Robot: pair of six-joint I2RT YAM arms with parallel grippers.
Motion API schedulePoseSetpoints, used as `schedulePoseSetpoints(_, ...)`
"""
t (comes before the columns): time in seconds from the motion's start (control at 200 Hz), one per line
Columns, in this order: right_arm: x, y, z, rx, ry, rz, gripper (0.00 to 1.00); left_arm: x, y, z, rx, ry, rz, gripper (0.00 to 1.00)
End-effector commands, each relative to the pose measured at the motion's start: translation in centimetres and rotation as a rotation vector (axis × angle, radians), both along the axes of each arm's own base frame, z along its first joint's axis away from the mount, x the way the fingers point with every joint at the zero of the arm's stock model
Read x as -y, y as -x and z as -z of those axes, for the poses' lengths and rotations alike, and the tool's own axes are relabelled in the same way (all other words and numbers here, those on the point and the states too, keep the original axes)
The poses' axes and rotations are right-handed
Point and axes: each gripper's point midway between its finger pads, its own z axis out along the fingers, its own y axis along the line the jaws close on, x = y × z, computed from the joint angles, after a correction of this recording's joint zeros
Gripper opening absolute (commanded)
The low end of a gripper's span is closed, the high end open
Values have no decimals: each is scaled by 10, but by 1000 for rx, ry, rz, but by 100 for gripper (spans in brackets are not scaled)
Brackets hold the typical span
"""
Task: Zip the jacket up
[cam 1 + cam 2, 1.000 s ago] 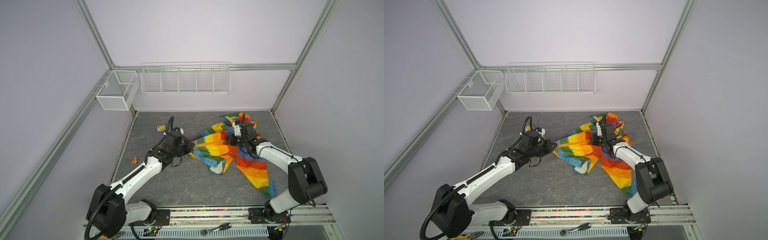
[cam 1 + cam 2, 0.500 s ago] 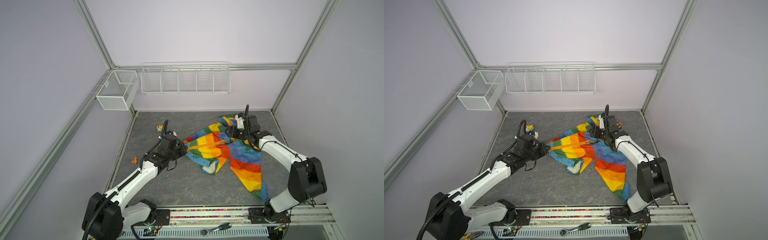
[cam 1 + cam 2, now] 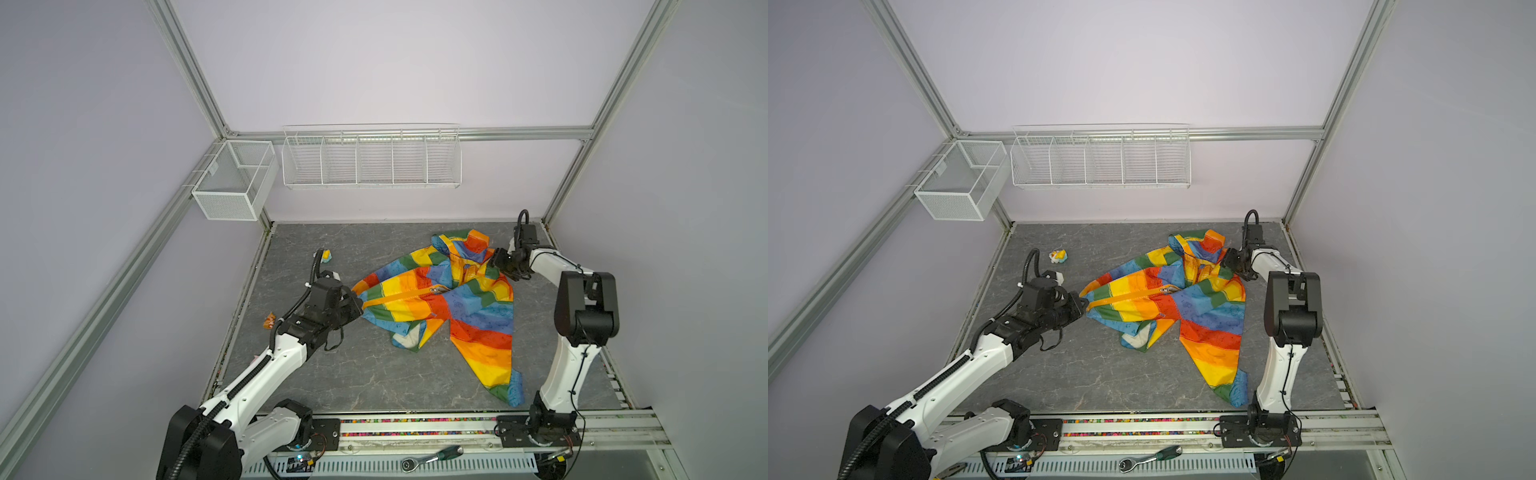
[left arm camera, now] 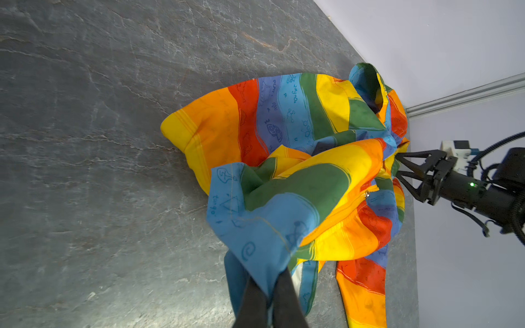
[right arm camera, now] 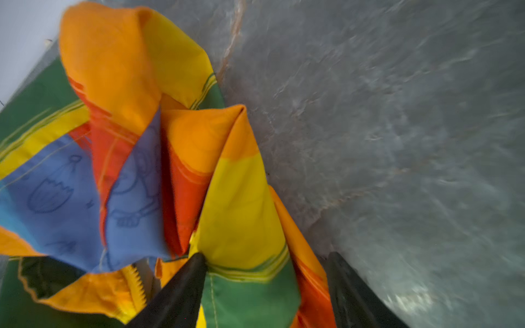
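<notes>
The rainbow-striped jacket (image 3: 449, 299) (image 3: 1183, 307) lies crumpled on the grey table, one sleeve trailing toward the front. Its orange zipper strip (image 3: 395, 298) runs from the left hem to a slider (image 3: 436, 289) (image 4: 367, 194). My left gripper (image 3: 357, 305) (image 3: 1083, 305) (image 4: 268, 289) is shut on the blue hem corner at the zipper's lower end. My right gripper (image 3: 494, 259) (image 3: 1227, 259) (image 5: 267, 255) stands open at the collar end. A green and yellow fold lies between its fingers (image 5: 193, 272), and they do not pinch it.
A small yellow and blue toy (image 3: 327, 255) and an orange scrap (image 3: 270, 321) lie left of the jacket. Two white wire baskets (image 3: 232, 185) (image 3: 371, 158) hang on the back walls. A ratchet tool (image 3: 432, 457) rests on the front rail.
The right gripper has opened, let go of the jacket and drawn back to the right. The left gripper has pulled the hem leftward, stretching the zipper strip out.
</notes>
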Motion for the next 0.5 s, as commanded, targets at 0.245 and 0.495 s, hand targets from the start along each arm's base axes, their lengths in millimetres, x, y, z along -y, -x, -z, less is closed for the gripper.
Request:
schedulePoseSetpoints(0.245, -34, -41, -51, 162, -308, -46, 7, -35, -38, -24, 55, -47, -65, 0)
schedulePoseSetpoints(0.495, 9, -61, -206, 534, -432, -4, 7, -68, -104, -118, 232, -124, -103, 0)
